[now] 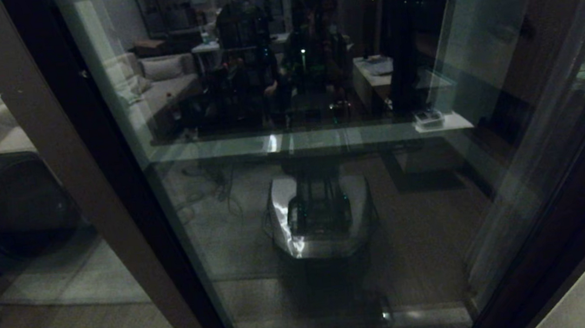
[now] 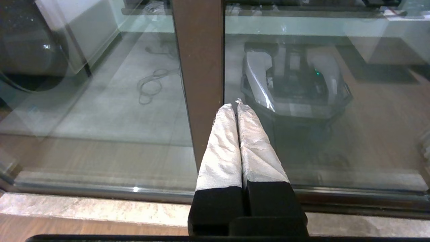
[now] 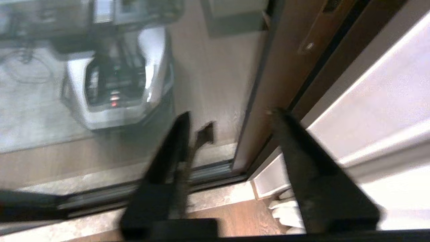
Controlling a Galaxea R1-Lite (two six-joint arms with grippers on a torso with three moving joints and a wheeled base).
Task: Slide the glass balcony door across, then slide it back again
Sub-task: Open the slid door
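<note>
**Spotter:** What fills your screens, biggest thing first?

**Operator:** The glass balcony door (image 1: 328, 193). In the head view its pane takes the whole middle and right of the frame, and it mirrors the room behind me, with my own base low at centre. Its dark brown stile (image 3: 278, 77) runs down the right side of the right wrist view, from the top edge to the floor track (image 3: 208, 171) at lower centre. Near the top of that stile I see a dark recess and a small screw.

**Spotter:** And on the left?

**Operator:** A second brown frame post (image 1: 70, 171) slants from upper left to bottom centre of the head view. Left of it, behind glass, sits a dark rounded appliance (image 1: 14, 209). On the far right of the right wrist view there is a pale wall (image 3: 379, 101).

**Spotter:** Any containers?

**Operator:** I see nothing I could call one, so no contents to report.

**Spotter:** The arms?

**Operator:** The right gripper (image 3: 228, 116) points down toward the track at lower centre, its two black fingers (image 3: 168, 161) spread well apart with nothing between them; the right finger lies over the stile's lower end, and I cannot tell whether it touches. The left gripper (image 2: 235, 105) hangs parked at bottom centre of its view, white-wrapped fingers (image 2: 221, 148) pressed together, tips in front of the post.
</note>
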